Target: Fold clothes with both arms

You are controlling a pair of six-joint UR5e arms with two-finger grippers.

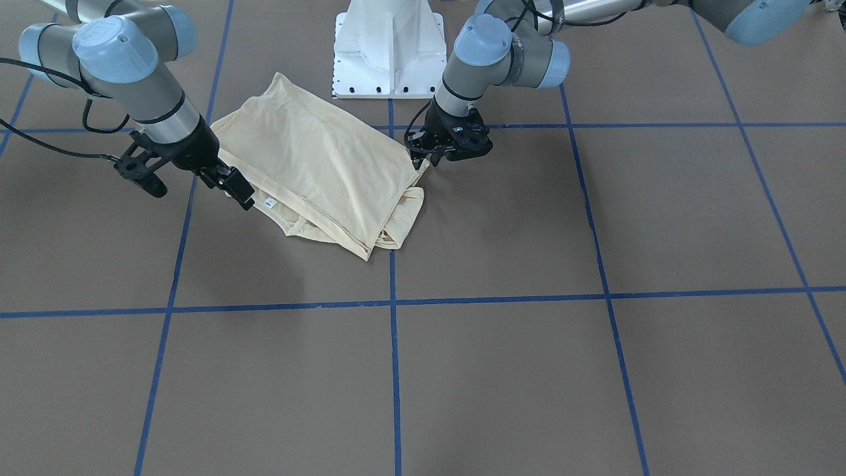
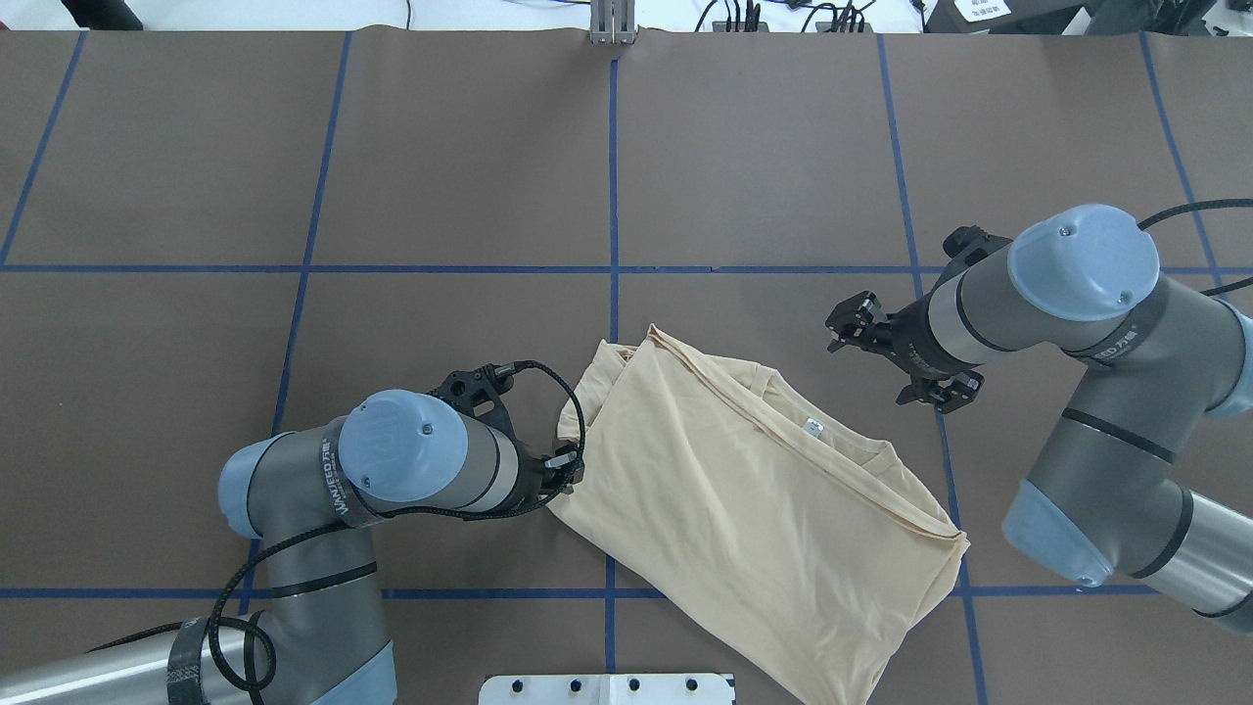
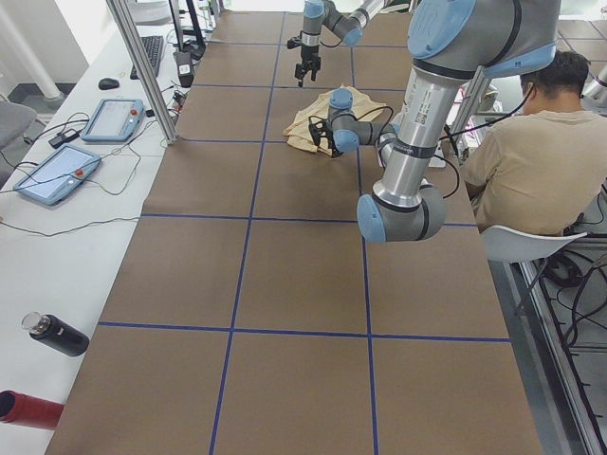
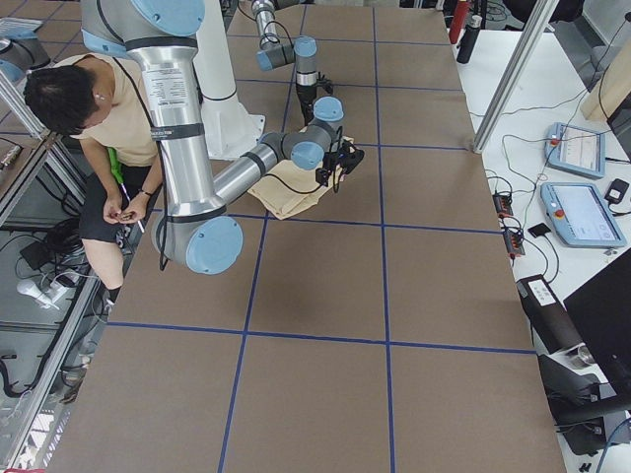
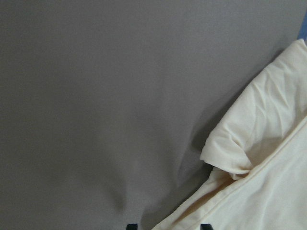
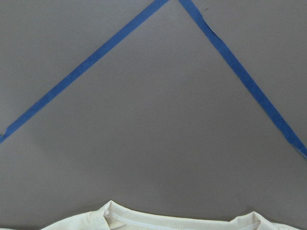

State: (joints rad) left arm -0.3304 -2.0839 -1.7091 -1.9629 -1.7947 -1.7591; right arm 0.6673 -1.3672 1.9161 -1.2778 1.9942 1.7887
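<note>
The pale cream-yellow shirt lies folded in a slanted oblong on the brown table, near the robot's base. It also shows in the overhead view. Its print is hidden; the white neck label faces up. My left gripper is low at the shirt's left edge, also seen from the front. Its fingertips stand apart with the fabric edge between them. My right gripper is open and empty just beyond the collar, close to the label.
The white pedestal base stands just behind the shirt. Blue tape lines grid the table. A seated person is behind the robot. Teach pendants and bottles lie on the side bench.
</note>
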